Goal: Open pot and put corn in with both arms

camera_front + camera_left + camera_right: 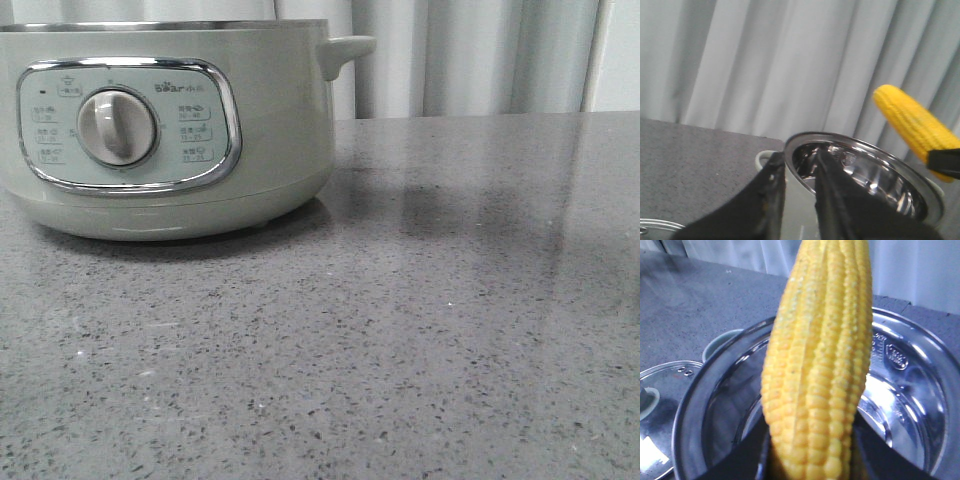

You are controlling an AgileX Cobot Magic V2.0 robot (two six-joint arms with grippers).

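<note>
You get only part of the pot in the front view: its left side and metal rim run out of frame, and neither arm nor the corn shows there at all. It stands toward the far left of the speckled grey stone bench, a smooth pale grey-green drum with a chrome-framed panel, a round knob and a stubby side handle.

From the right wrist, you see the corn filling the middle of the picture, bumpy yellow kernels in straight rows, poised above the open, mirror-bright steel bowl. Its lower end sinks between the dark fingers of the right gripper, which clasps it; the fingertips themselves are blurred.

The left gripper hangs by the pot's rim, its two black fingers slightly parted with nothing between them. A glass lid lies flat on the bench beside the pot, half cut off.
</note>
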